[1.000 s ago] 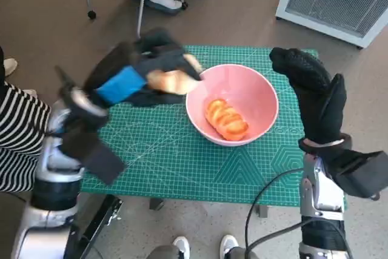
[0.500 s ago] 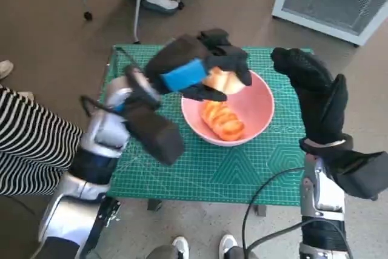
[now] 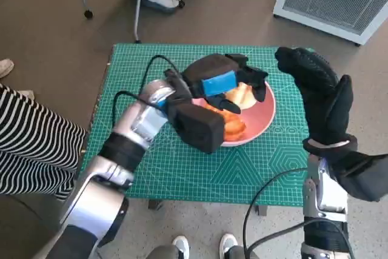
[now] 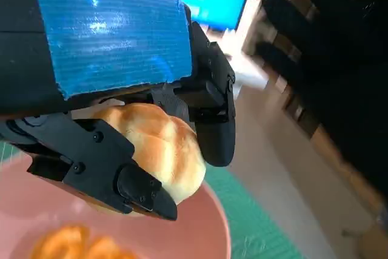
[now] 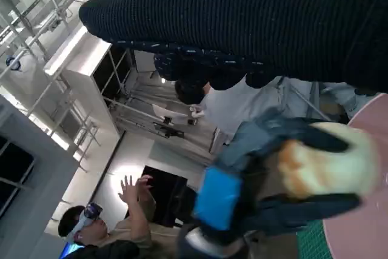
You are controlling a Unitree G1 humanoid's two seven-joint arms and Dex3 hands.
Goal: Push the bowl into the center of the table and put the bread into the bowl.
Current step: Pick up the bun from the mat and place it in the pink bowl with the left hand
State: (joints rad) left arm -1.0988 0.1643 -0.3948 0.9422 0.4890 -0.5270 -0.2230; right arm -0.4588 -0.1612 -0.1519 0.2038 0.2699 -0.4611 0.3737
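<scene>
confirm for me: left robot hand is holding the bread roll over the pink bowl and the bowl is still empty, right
Not quite: the left robot hand does hold the bread roll over the pink bowl, but the bowl is not empty. The head view shows an orange-glazed bread already lying in it.

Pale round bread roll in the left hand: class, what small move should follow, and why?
Probably lower a little and open the fingers. The left hand holds the pale round bread roll just above the pink bowl, which already contains an orange twisted bread. The right hand stays clear.
</scene>
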